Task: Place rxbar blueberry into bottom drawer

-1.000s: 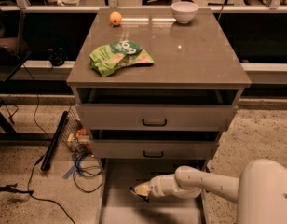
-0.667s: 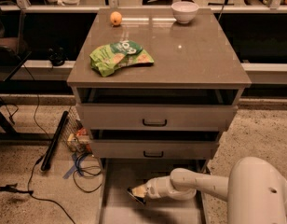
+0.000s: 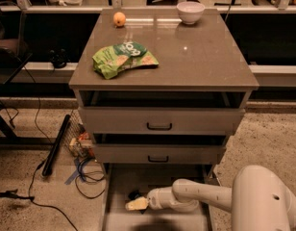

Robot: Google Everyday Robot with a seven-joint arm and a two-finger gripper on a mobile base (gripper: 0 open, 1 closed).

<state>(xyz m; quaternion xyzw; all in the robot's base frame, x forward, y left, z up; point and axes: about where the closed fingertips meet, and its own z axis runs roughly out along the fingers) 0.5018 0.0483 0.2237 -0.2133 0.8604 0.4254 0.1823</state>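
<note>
The bottom drawer point(image 3: 160, 177) is pulled out below the two drawers with black handles, a wide shallow grey-beige tray. My gripper point(image 3: 136, 204) reaches from the right, low over the drawer's left front part. A small dark object point(image 3: 134, 195), apparently the rxbar blueberry, sits right at the gripper's tip on its far side. I cannot tell whether it is held or lies on the drawer floor.
A green snack bag point(image 3: 123, 58), an orange point(image 3: 119, 19) and a white bowl point(image 3: 190, 12) are on the cabinet top point(image 3: 196, 61). Cables point(image 3: 85, 172) and a black bar point(image 3: 55, 144) lie on the floor to the left. My white arm base point(image 3: 263, 201) fills the lower right.
My gripper has moved slightly left and toward the drawer's front, staying low over the drawer. The dark object now shows just behind its tip.
</note>
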